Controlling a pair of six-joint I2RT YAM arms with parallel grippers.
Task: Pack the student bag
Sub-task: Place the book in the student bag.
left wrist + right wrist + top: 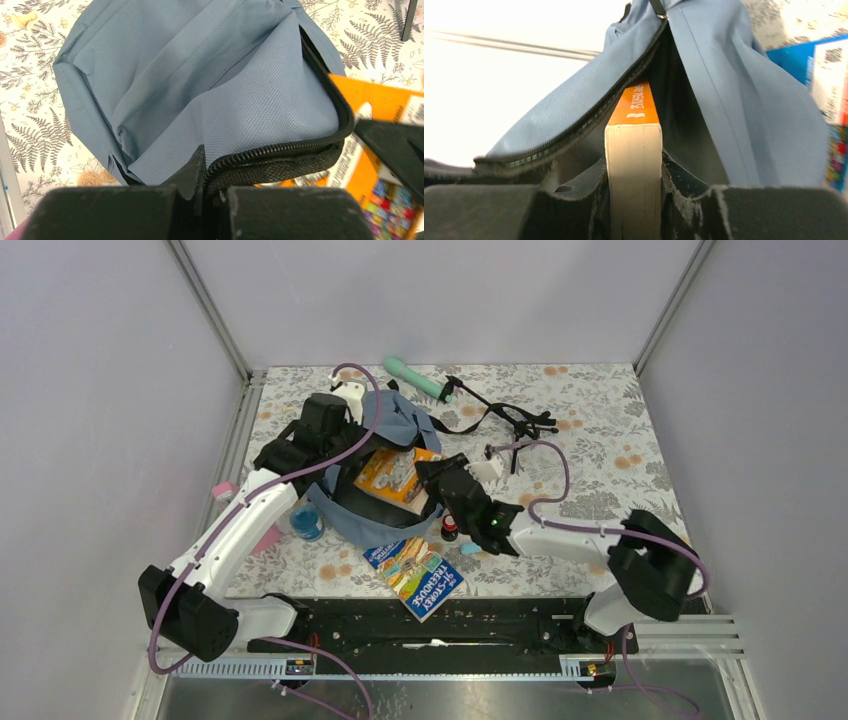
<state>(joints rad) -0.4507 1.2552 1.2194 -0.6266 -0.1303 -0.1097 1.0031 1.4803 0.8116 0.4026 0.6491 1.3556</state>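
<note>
The student bag (395,425) is slate-blue and lies open in the middle of the table. My left gripper (358,443) is shut on the bag's black zipper edge (280,150), with its blue fabric (200,75) spread out ahead of it. My right gripper (432,472) is shut on an orange book (392,476), clamping its pale page edge (634,150) between the fingers. The book lies tilted, cover up, in the bag's mouth, with the bag wall (734,100) to its right and the zipper lip to its left. In the left wrist view the orange book (385,100) shows at the right.
A blue book (415,575) lies near the front edge. A blue round container (306,522), a large pink bottle (224,489) and a small red-capped bottle (449,530) sit around the bag. A teal handled tool (415,378) and black straps (500,415) lie behind it.
</note>
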